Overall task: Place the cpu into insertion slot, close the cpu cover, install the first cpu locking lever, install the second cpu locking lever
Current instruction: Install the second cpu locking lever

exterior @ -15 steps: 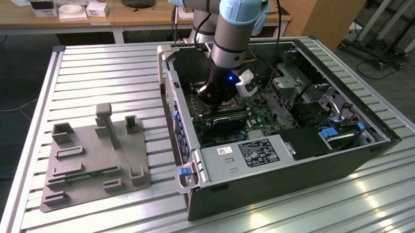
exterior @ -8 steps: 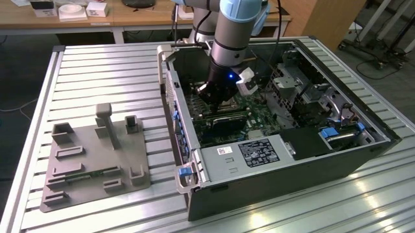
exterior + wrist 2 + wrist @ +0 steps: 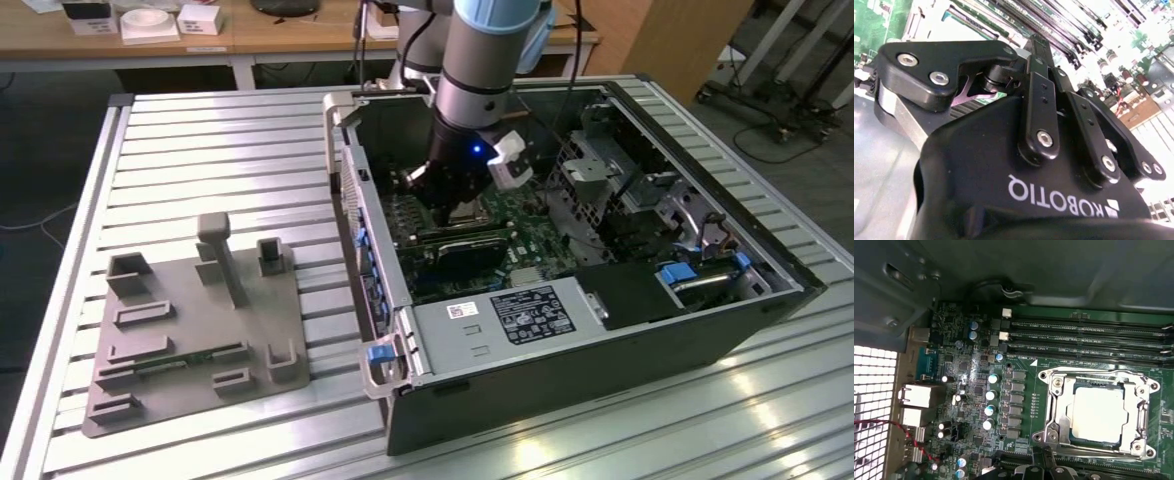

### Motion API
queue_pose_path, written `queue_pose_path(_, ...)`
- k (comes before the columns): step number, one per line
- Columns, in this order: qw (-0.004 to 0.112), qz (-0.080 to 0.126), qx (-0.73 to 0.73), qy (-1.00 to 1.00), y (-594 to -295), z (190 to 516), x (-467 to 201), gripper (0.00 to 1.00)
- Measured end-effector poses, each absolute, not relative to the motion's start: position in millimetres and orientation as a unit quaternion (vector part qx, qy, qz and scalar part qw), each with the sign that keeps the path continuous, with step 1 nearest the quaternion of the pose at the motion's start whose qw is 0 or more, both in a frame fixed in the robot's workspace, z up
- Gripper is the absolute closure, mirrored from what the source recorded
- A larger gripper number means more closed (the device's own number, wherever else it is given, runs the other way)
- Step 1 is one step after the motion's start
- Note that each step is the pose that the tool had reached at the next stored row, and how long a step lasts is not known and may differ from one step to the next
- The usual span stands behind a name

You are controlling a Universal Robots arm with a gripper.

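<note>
Arm reaches down into the open computer case (image 3: 747,330) on the slatted tabletop (image 3: 214,160), w/ gripper (image 3: 447,188) low over the green motherboard (image 3: 969,370), just above the socket area. In first wrist view the cpu (image 3: 1098,414) sits flat in the insertion slot (image 3: 1077,383), and the cpu cover (image 3: 1054,410) lies closed around it, silver frame flat on the board. Memory slots (image 3: 1089,335) run just beside the socket. Jaws: clenched; nothing visibly held in second wrist view. Grey fixture plate (image 3: 194,330) lies on tabletop at exterior view's left, well apart from the case.
</note>
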State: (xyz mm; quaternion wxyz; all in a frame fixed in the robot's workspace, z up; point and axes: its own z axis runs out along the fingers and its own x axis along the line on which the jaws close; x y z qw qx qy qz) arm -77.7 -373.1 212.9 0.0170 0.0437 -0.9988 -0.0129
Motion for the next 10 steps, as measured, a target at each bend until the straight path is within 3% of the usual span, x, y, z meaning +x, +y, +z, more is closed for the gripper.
queue_pose_path(10, 0.017, -0.013, 0.044, -0.999, -372.8, 220.3, -77.7, 0.9)
